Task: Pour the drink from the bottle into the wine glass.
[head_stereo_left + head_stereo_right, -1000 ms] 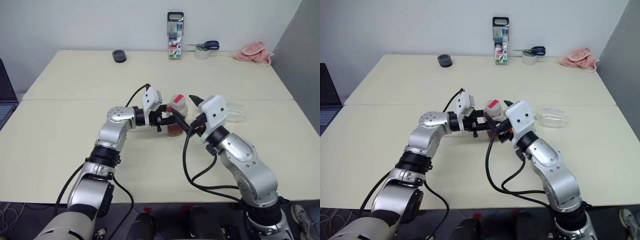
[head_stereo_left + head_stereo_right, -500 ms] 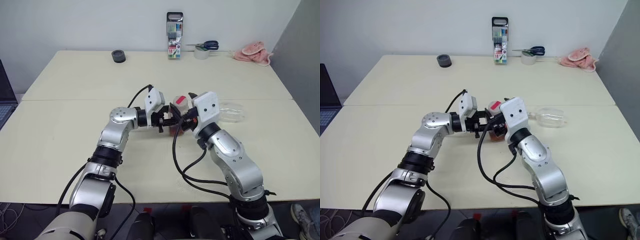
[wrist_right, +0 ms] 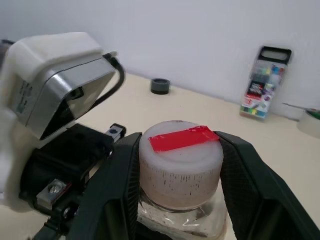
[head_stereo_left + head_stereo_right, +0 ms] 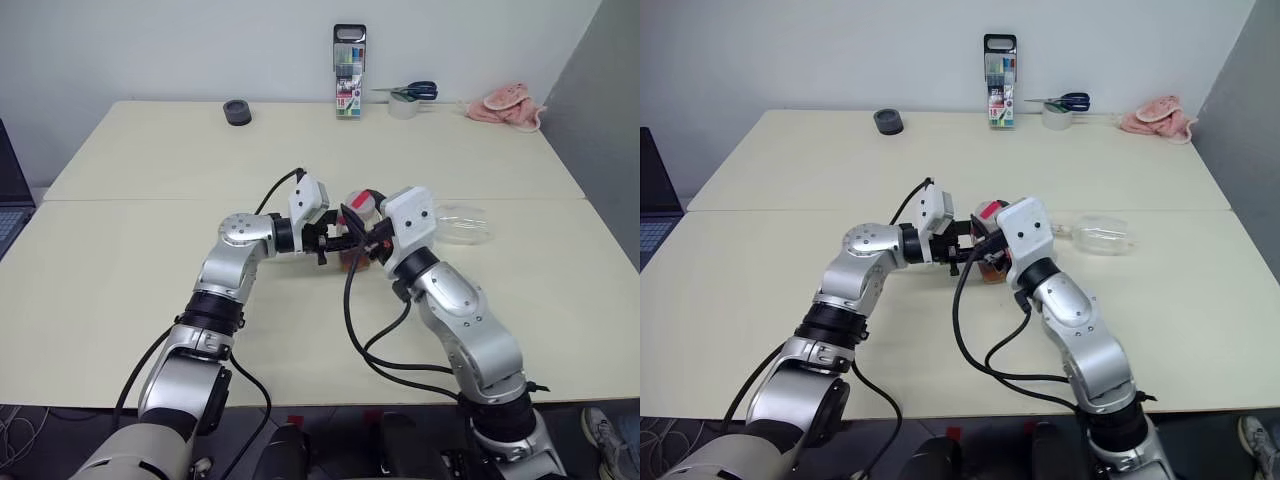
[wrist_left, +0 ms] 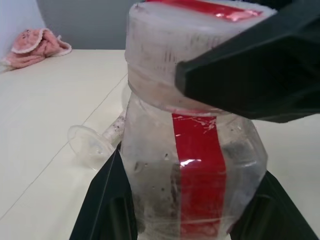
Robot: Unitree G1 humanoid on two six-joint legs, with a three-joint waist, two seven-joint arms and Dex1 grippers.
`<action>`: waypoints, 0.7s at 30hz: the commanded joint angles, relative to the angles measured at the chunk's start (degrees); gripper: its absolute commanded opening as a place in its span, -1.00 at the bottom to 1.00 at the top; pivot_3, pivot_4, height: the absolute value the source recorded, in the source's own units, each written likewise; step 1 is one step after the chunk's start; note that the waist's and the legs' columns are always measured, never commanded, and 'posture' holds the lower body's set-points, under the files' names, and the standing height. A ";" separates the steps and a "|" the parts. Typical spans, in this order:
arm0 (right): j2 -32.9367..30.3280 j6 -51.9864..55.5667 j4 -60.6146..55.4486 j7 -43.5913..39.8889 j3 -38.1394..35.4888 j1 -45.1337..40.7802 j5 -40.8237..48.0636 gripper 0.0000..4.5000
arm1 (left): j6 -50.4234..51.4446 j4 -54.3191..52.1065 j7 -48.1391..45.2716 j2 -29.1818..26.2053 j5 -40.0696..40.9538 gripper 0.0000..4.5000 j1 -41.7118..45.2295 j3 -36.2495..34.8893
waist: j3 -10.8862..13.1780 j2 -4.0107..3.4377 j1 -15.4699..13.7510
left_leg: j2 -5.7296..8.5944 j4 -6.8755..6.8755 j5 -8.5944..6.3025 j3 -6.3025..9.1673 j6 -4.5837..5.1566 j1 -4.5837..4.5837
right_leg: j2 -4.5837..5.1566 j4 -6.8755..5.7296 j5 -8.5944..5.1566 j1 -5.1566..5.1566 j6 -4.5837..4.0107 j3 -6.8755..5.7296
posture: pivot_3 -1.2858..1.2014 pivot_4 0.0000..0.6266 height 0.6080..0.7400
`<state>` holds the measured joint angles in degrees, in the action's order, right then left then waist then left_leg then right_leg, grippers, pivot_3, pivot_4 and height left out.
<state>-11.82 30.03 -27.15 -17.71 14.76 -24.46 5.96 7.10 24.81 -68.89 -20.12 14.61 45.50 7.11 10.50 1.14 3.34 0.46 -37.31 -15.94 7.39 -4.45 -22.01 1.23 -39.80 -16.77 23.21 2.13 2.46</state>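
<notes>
My right pincer (image 3: 177, 165) has swung in from beside the small clear squarish plastic bottle (image 5: 192, 165) and narrowed over its white red-taped cap (image 3: 181, 155); its fingers now flank the cap, though I cannot tell if they grip. My left pincer (image 4: 335, 240) pinches the bottle's body above the cream desk (image 4: 150, 270). Uncapping looks next. I count one bottle, one clear stemmed wine glass (image 4: 1102, 236) lying beyond, then one marker pack (image 4: 350, 59) at the far edge.
</notes>
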 commanded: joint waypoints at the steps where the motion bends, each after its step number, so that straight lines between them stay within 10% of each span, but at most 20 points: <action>1: -11.00 -6.34 3.84 -23.41 -3.91 -5.38 9.69 -0.17 | 0.14 -0.66 -6.76 -3.72 0.36 -0.24 1.73 0.94 | 0.00 0.00 0.07 | 0.00 0.01 -0.04 -0.01 0.08 0.01 | -0.01 0.02 0.00 -0.02 0.00 -0.01 | 0.03 -0.52 1.00; 9: -16.33 -0.08 8.78 -31.80 -6.60 -10.53 19.50 -0.17 | -2.67 2.39 -7.67 -3.69 1.11 -0.24 5.36 -0.31 | 0.00 0.00 0.01 | -0.03 -0.07 -0.09 0.09 0.18 -0.01 | -0.02 -0.01 0.00 -0.06 0.00 -0.09 | 0.03 -0.52 1.00; 16: -14.69 -1.84 6.47 -26.48 -8.38 -7.93 17.21 0.91 | -1.19 0.30 -5.78 -2.66 2.58 -0.25 3.60 -1.39 | 0.01 0.00 0.01 | -0.02 -0.28 -0.09 0.14 0.17 -0.12 | -0.01 -0.11 0.00 0.02 0.00 -0.09 | 0.03 -0.52 1.00; 21: -13.09 -1.42 1.03 -21.53 -7.58 -4.81 15.96 0.92 | -0.84 -0.11 -6.00 -2.51 2.50 -0.25 3.32 -1.59 | 0.01 0.00 -0.05 | 0.01 -0.52 -0.07 0.24 0.12 -0.35 | 0.00 -0.11 0.00 0.02 0.00 -0.14 | 0.03 -0.52 1.00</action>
<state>-25.71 29.29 -22.38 -41.21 7.88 -29.15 22.32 6.21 27.36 -74.89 -22.62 15.65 48.23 6.72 10.51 1.13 3.28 0.47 -37.84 -16.00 7.62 -4.32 -22.37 1.23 -39.91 -16.77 23.25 2.13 2.33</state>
